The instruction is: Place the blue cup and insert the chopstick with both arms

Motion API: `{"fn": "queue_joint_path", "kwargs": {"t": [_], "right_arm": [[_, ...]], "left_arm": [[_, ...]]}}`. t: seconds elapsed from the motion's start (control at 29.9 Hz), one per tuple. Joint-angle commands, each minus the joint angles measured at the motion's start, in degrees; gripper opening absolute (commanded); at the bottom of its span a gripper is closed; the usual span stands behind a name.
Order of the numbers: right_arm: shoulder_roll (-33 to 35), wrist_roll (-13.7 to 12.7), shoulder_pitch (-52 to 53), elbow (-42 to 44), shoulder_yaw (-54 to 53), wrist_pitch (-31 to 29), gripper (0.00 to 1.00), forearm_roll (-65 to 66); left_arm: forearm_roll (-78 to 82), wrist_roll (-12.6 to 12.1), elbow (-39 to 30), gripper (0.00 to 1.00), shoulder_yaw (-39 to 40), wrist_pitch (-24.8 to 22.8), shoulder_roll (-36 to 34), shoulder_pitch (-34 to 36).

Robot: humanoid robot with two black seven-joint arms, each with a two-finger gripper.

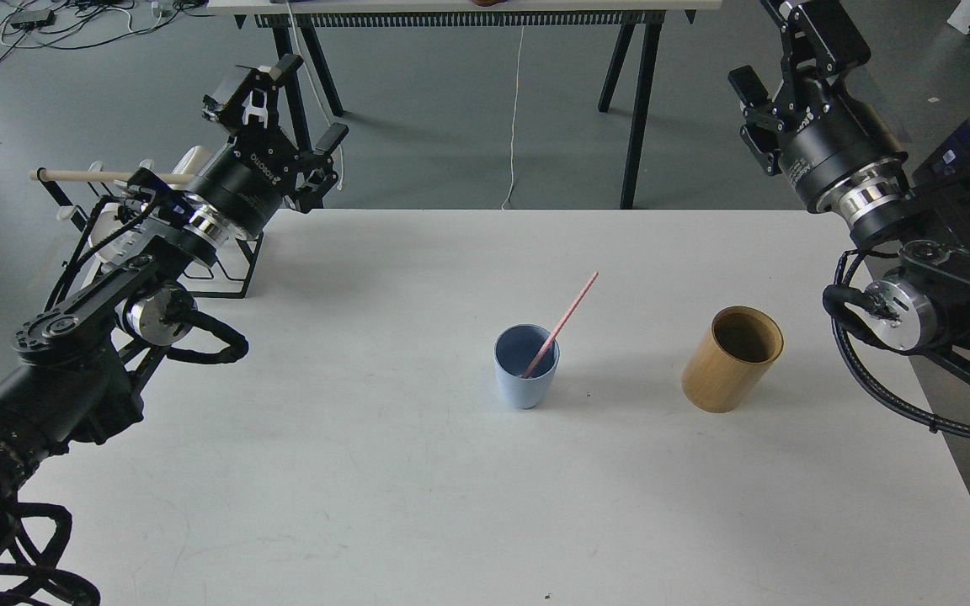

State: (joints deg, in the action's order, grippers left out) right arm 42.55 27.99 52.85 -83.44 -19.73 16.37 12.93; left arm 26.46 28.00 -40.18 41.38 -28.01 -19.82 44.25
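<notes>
The blue cup (525, 380) stands upright on the white table (418, 488), a little right of centre. The pink chopstick (567, 313) stands in it, leaning to the upper right against the rim. My left gripper (315, 99) is open and empty, raised past the table's far left corner, far from the cup. My right gripper (761, 40) is open and empty, raised high at the far right, with one finger at the view's top edge.
A tan wooden cylinder (732, 360) stands upright to the right of the cup. A black mug rack with a wooden bar (98, 176) sits at the far left, mostly behind my left arm. A trestle table (636, 93) stands beyond.
</notes>
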Motion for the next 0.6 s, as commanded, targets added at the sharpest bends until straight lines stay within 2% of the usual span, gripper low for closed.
{"fn": "queue_joint_path", "kwargs": {"t": [0.0,0.17,0.23,0.57], "right_arm": [[0.0,0.0,-2.0,1.3,-2.6,-13.0,0.96,-7.0],[-0.5,0.0,-4.7,5.2,-4.2,-29.8,0.98,-9.8],[-0.8,0.0,-5.4,6.1,-4.5,-33.8,0.99,-9.8],[-8.3,0.0,-7.2,14.6,-4.6,-33.0,0.99,-9.7]], "left_arm": [[-3.9,0.0,0.0,0.97,0.0,0.0,-4.6,2.1],[-6.2,0.0,0.2,0.97,-0.2,0.0,-7.7,4.3],[-6.2,0.0,0.5,0.97,-0.3,0.0,-7.7,4.4],[-6.2,0.0,0.9,0.98,-0.9,0.0,-6.5,3.3]]}}
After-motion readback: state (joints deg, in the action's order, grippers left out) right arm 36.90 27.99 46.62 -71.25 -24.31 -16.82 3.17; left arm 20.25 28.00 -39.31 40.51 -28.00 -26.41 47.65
